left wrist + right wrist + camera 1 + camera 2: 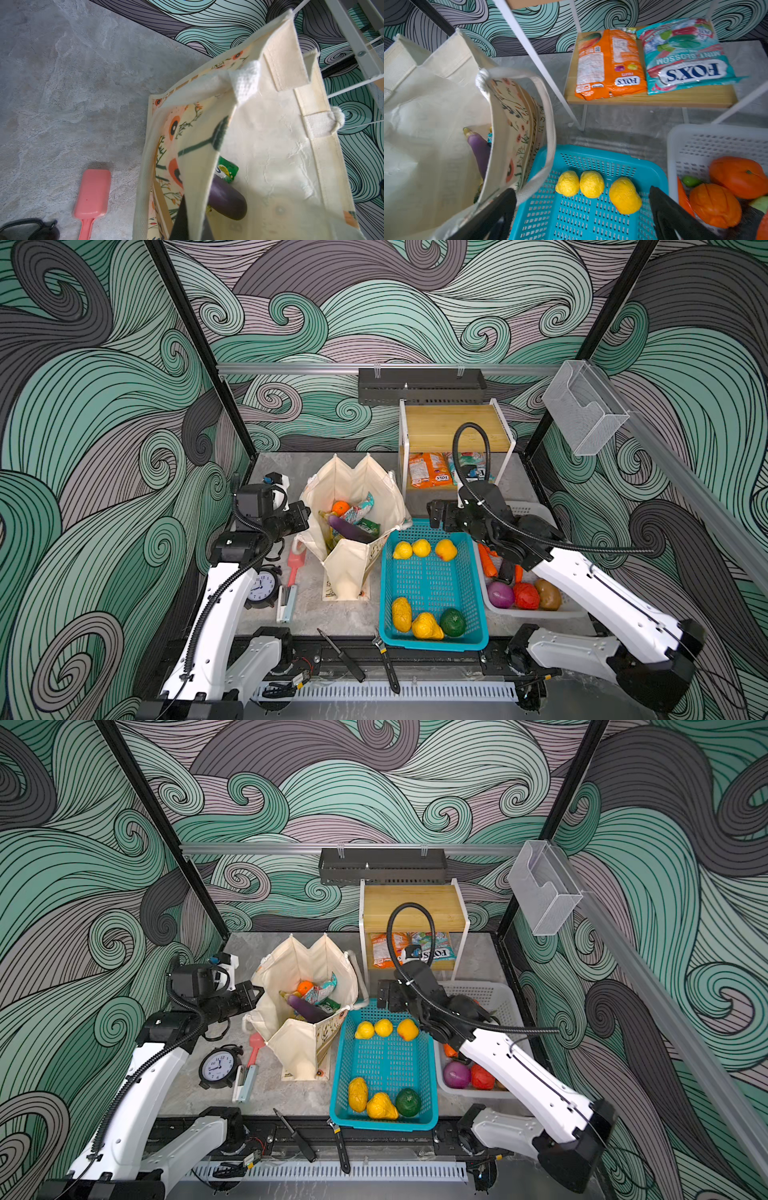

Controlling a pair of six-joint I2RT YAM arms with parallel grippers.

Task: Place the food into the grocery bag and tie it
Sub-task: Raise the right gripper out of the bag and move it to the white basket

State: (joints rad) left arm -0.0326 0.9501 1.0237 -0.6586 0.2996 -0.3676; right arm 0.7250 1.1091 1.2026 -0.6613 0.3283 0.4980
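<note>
Grey tabletop (286, 466): left claw (306, 516) pinches grocery bag (353, 485) rim; right claw (432, 515) gapes empty beside.

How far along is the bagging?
Done: orange, eggplant, teal-red packet and green packet lie in the canvas tote. In hand: left pincer shut on the tote's side wall; right pincer open near its white handle. Remaining: bagging more produce.

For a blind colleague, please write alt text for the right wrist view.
An open cream bag, an eggplant inside, stands beside a teal basket holding three yellow fruits. The right arm's open black fingers frame the foreground; farther off, two snack packets lie on a wooden shelf.
</note>
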